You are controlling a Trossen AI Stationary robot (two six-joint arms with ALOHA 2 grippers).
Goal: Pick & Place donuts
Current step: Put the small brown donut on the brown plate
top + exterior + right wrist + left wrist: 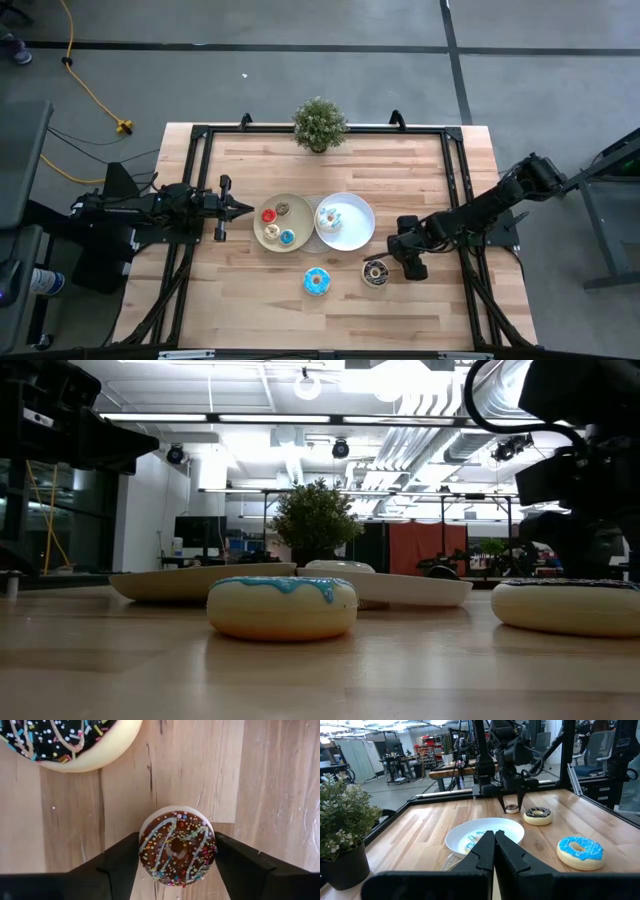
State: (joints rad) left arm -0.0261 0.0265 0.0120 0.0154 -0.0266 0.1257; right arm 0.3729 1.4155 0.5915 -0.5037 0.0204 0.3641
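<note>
High view: right gripper (pixel 393 262) down beside the large dark donut (pixel 376 273); left gripper (pixel 238 208) closed, parked by the beige plate (pixel 262 232).

Right wrist view: fingers straddle the small brown donut (pixel 177 848), touching, not yet clamped. Risk: off-centre squeeze pops it sideways.

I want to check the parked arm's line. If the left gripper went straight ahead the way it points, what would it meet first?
Probably the right arm: the shut left gripper points right across the table towards it, high enough to pass over the beige plate and white bowl between.
</note>
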